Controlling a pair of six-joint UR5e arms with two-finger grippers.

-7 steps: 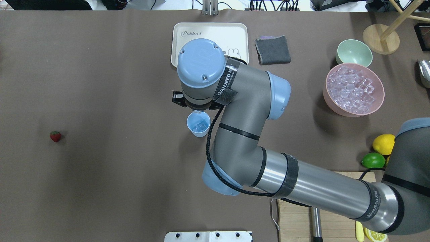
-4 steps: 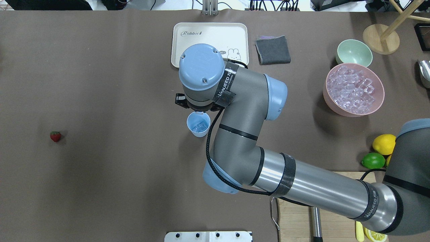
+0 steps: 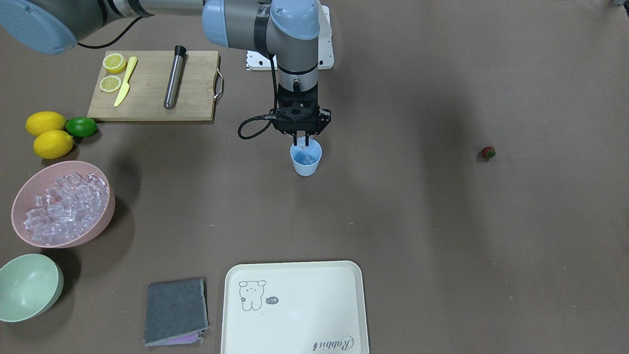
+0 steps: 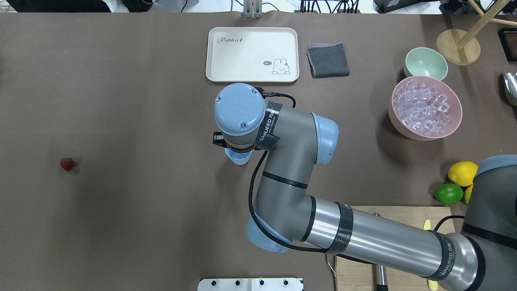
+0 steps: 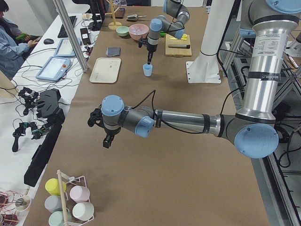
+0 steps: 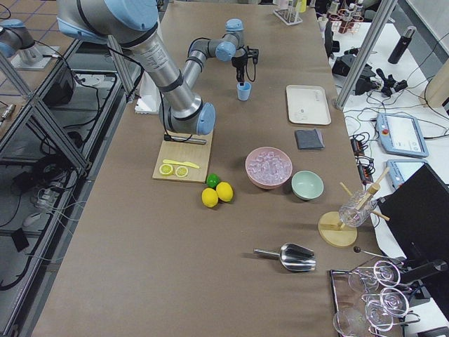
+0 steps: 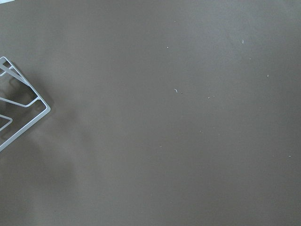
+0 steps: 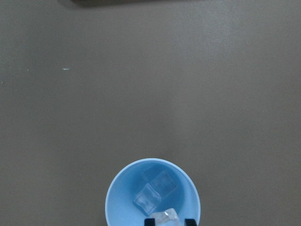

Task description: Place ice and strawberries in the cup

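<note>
The light blue cup [image 3: 305,160] stands mid-table with two ice cubes [image 8: 155,190] in it. My right gripper [image 3: 300,143] hangs straight above the cup's rim, shut on another ice cube [image 8: 165,216] held over the cup's opening. In the overhead view the wrist covers most of the cup [image 4: 238,158]. The strawberry [image 4: 66,163] lies alone far to the left, but to the right in the front view [image 3: 488,152]. The pink bowl [image 4: 426,133] holds many ice cubes [image 4: 424,107]. My left gripper [image 5: 108,141] shows only in the exterior left view, over bare table; I cannot tell its state.
A cream tray [image 4: 252,54] and grey cloth [image 4: 328,60] lie beyond the cup. A pale green bowl [image 4: 426,64], lemons [image 4: 461,173] and lime [image 4: 448,193] sit at the right. A cutting board [image 3: 155,86] with lemon slices, knife and muddler lies near the robot.
My right wrist has moved back toward the robot, from over the tray's edge to right above the cup, now covering most of it. The strawberry and cup have not moved.
</note>
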